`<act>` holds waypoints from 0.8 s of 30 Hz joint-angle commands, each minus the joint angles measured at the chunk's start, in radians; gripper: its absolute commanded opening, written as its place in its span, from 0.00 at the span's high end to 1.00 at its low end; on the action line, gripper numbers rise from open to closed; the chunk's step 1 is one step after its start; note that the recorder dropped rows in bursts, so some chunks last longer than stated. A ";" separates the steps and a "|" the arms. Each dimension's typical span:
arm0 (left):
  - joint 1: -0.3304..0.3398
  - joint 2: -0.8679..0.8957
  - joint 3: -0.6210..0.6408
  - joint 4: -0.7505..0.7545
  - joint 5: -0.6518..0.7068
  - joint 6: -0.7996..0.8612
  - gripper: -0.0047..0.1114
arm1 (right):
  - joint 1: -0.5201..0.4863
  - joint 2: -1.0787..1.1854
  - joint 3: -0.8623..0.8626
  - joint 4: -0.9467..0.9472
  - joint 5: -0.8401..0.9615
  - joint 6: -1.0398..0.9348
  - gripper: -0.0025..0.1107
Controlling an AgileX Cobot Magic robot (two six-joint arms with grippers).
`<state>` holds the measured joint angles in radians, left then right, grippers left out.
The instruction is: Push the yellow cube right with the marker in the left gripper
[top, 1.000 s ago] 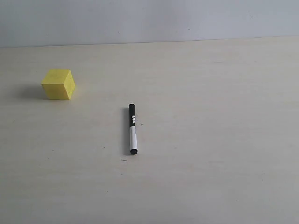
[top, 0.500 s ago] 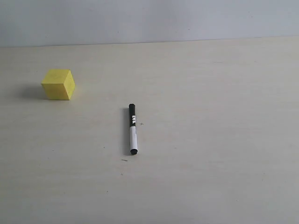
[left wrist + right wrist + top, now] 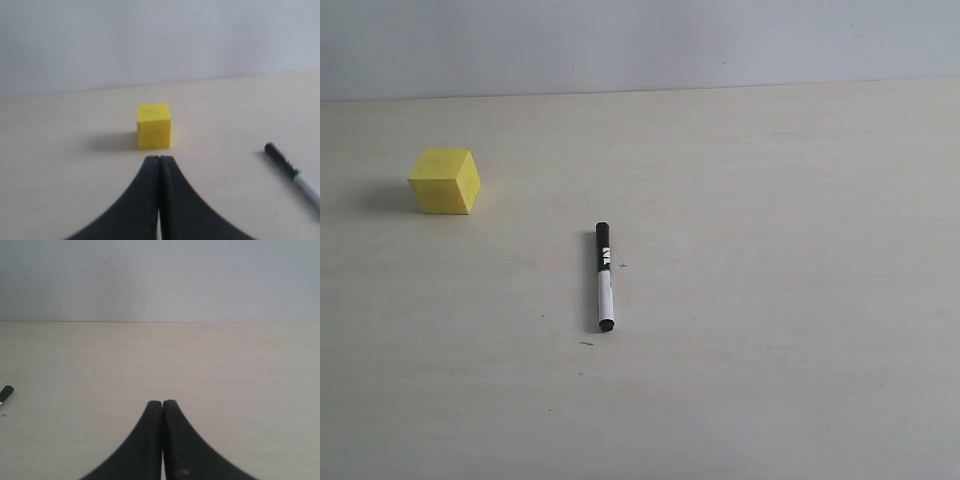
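Note:
The yellow cube [image 3: 445,180] sits at the far left of the pale table [image 3: 770,300]. The marker [image 3: 604,276] lies loose on the table near the middle, black cap half toward the back wall, white half toward the front. In the left wrist view the cube [image 3: 153,125] stands just beyond my left gripper [image 3: 159,159], which is shut with nothing in it; the marker [image 3: 292,172] lies apart from it on the table. My right gripper [image 3: 162,403] is shut and empty, with only the marker's tip [image 3: 6,393] at the edge of its view. No arm shows in the exterior view.
A plain grey wall [image 3: 640,45] runs along the back edge of the table. A few tiny dark specks [image 3: 586,343] lie near the marker's front end.

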<state>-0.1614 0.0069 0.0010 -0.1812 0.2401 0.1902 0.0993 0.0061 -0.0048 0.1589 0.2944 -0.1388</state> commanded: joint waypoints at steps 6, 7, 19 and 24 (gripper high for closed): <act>0.002 -0.007 -0.001 -0.412 -0.246 -0.107 0.96 | -0.006 -0.006 0.005 -0.002 -0.008 -0.007 0.98; 0.002 -0.007 -0.001 -0.415 -0.309 -0.126 0.96 | -0.006 -0.006 0.005 -0.002 -0.008 -0.007 0.98; 0.002 0.031 -0.137 -0.294 -0.754 -0.438 0.96 | -0.006 -0.006 0.005 -0.002 -0.008 -0.007 0.98; 0.002 0.241 -0.327 -0.201 -0.669 -0.438 0.96 | -0.006 -0.006 0.005 -0.002 -0.008 -0.007 0.98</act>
<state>-0.1614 0.1410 -0.2351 -0.4440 -0.4896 -0.2426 0.0993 0.0061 -0.0048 0.1589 0.2944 -0.1388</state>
